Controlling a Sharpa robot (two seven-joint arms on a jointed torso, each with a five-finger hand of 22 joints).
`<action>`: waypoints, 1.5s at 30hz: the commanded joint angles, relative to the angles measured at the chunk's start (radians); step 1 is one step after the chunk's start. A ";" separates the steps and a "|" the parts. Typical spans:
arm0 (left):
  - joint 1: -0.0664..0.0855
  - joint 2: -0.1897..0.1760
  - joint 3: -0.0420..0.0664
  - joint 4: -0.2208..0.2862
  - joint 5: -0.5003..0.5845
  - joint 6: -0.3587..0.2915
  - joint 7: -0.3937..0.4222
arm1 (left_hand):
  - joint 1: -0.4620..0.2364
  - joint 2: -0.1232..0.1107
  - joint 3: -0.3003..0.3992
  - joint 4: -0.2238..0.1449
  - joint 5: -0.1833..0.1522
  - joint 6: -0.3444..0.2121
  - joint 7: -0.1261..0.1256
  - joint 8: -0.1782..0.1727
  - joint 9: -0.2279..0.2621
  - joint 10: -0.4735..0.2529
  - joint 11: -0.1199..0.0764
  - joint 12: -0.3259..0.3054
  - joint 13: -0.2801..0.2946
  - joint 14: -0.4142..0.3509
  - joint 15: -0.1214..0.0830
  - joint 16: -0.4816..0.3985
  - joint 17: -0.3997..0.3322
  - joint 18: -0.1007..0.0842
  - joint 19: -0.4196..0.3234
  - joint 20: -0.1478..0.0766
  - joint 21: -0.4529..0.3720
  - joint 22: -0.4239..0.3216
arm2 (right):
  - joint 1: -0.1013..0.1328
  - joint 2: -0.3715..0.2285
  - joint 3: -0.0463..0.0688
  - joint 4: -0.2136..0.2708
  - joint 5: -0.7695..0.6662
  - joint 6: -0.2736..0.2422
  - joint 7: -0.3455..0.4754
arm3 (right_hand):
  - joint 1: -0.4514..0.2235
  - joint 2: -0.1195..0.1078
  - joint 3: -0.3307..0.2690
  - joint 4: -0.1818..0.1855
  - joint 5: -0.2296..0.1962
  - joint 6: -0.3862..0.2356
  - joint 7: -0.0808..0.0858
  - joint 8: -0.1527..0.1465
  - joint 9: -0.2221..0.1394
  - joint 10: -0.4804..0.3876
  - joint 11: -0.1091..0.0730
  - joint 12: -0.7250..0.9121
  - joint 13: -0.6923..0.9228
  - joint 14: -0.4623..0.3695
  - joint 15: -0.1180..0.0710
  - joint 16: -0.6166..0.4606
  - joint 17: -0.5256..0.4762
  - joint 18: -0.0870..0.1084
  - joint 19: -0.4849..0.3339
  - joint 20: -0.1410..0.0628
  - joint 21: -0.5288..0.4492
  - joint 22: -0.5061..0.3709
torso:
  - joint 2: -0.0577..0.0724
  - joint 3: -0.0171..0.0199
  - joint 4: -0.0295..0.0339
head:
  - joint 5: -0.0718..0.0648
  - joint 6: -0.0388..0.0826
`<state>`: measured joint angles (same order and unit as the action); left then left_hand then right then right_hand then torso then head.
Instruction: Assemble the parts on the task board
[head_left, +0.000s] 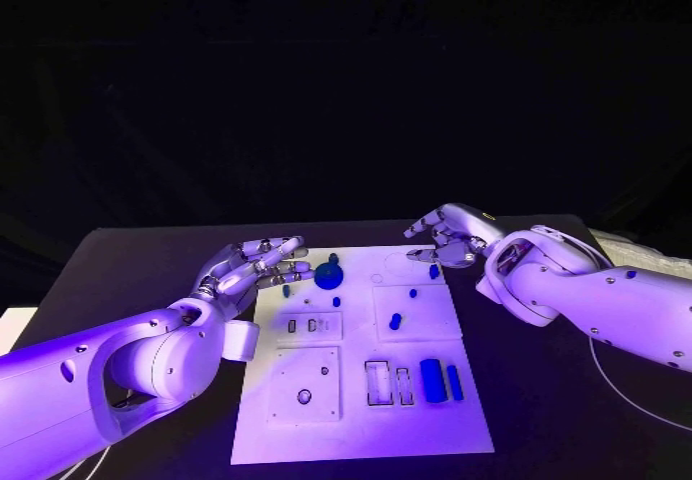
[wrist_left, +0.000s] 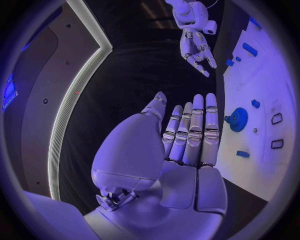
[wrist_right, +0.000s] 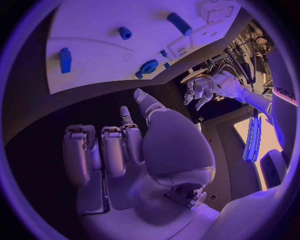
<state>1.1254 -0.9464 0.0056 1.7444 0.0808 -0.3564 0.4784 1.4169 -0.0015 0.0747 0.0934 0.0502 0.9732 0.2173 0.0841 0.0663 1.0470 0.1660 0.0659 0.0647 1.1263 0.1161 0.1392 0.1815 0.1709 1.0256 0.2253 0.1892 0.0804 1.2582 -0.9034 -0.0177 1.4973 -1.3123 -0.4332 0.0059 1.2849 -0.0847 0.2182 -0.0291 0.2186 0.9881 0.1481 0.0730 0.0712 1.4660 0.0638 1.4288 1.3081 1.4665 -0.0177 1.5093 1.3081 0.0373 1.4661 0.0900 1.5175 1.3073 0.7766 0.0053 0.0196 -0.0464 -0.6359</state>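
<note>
Both the left hand (head_left: 263, 266) and right hand (head_left: 449, 238) hover empty, left fingers straight and together, right fingers curled; the blue gear (head_left: 329, 277) looks light, rigid, best pinched at its rim

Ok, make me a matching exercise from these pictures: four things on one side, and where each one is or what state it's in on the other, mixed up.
Things:
1. round blue toothed gear
2. long blue cylinder
3. left silver hand
4. right silver hand

Places or states:
A. fingers straight and together, holding nothing, at the left edge of the white task board
B. lying on the board's near right part
C. fingers curled over the board's far right corner
D. on the board's far left part, beside the left hand

Pairs: 1-D, 2-B, 3-A, 4-C
</note>
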 joint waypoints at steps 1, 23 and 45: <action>0.001 0.003 0.001 -0.004 0.001 0.030 0.014 | -0.003 0.002 -0.002 -0.004 0.005 0.003 0.001 -0.006 -0.001 0.006 0.001 -0.001 0.000 0.005 0.001 -0.005 0.001 0.011 0.006 -0.001 -0.007 -0.001 | -0.007 -0.029 -0.001 -0.003 0.064 0.035 0.114 | 0.005 -0.009 -0.001 -0.008 -0.006 0.004 0.001 -0.007 -0.003 0.042 -0.004 -0.010 0.170 0.076 0.002 0.004 0.113 -0.006 0.025 0.005 0.002 0.120 | -0.004 0.0040 -0.0117 | -0.006 -0.001; 0.000 0.014 0.000 -0.027 0.001 0.036 0.012 | -0.003 0.003 -0.002 -0.005 0.006 0.003 0.001 -0.006 -0.001 0.006 0.001 -0.001 0.000 0.005 0.001 -0.006 0.002 0.011 0.006 -0.001 -0.008 -0.002 | -0.071 -0.001 -0.001 -0.169 0.052 0.103 0.131 | 0.020 -0.018 -0.014 -0.028 -0.007 -0.031 0.006 -0.011 -0.006 0.024 0.000 -0.046 0.151 0.075 0.008 0.003 0.113 -0.004 0.018 0.010 -0.002 0.110 | -0.004 0.0161 -0.0161 | 0.004 -0.005; -0.001 0.013 0.000 -0.027 0.001 0.037 0.008 | -0.002 0.005 -0.002 -0.007 0.006 0.004 0.000 -0.006 -0.001 0.006 0.001 -0.001 0.000 0.006 0.001 -0.007 0.002 0.011 0.007 -0.001 -0.009 -0.002 | -0.090 0.070 -0.001 -0.242 0.040 0.097 0.126 | 0.029 0.048 0.035 -0.037 -0.058 0.023 0.001 -0.001 -0.001 0.034 -0.004 -0.032 0.161 0.077 0.003 0.006 0.124 -0.005 0.021 0.007 0.000 0.116 | -0.005 0.0149 -0.0148 | -0.001 -0.016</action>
<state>1.1245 -0.9348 0.0052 1.7162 0.0809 -0.3407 0.4785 1.4169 -0.0015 0.0748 0.0935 0.0502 0.9732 0.2173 0.0842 0.0665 1.0470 0.1661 0.0659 0.0647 1.1263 0.1162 0.1393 0.1822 0.1710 1.0255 0.2253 0.1857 0.0797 1.1691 -0.8364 -0.0189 1.2573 -1.2595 -0.3480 0.1271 1.3139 -0.0442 0.2465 -0.0645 0.1646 1.0035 0.1479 0.0692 0.0692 1.4660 0.0637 1.3922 1.3077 1.4666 -0.0177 1.5088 1.3075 0.0374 1.4697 0.0936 1.5174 1.3077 0.7717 0.0202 0.0052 -0.0481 -0.6518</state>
